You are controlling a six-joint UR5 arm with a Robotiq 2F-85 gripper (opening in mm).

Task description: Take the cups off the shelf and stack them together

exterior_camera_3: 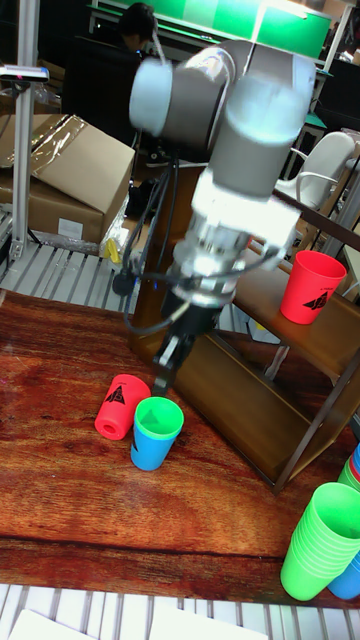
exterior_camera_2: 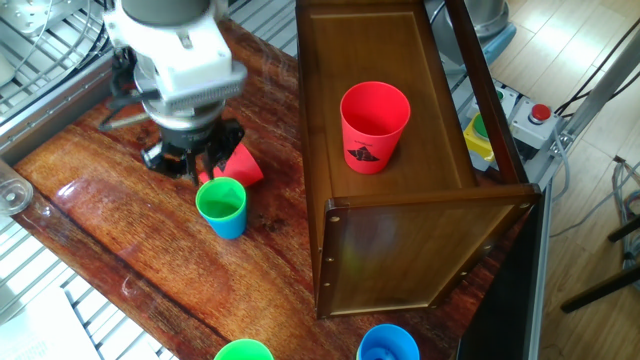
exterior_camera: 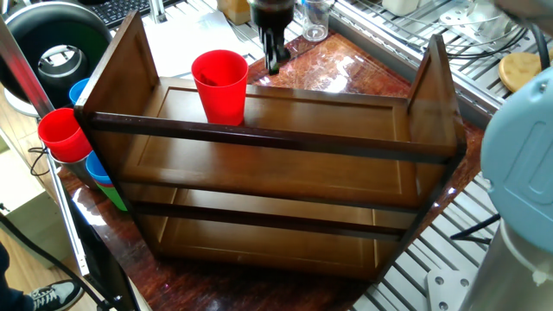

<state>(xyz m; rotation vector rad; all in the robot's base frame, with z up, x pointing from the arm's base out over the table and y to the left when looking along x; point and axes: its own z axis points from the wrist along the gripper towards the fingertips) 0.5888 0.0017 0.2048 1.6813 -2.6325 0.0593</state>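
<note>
A red cup (exterior_camera: 221, 85) (exterior_camera_2: 374, 125) (exterior_camera_3: 310, 288) with a black mark stands upright on the top tier of the dark wooden shelf (exterior_camera: 285, 164) (exterior_camera_2: 400, 260). On the table beside the shelf, a green cup (exterior_camera_2: 222, 198) (exterior_camera_3: 158, 417) sits nested in a blue cup (exterior_camera_2: 228, 226) (exterior_camera_3: 148, 452). Another red cup (exterior_camera_2: 243, 165) (exterior_camera_3: 118, 405) lies on its side right next to them. My gripper (exterior_camera_2: 208, 172) (exterior_camera_3: 168, 372) (exterior_camera: 275, 59) hangs just above and behind the nested pair, open and holding nothing.
Separate stacks of red, blue and green cups (exterior_camera: 73, 142) stand at the shelf's left end. In the tall fixed view, a green stack (exterior_camera_3: 320, 540) stands at the lower right. A red stop button (exterior_camera_2: 540, 112) sits beyond the shelf. Metal slats border the table.
</note>
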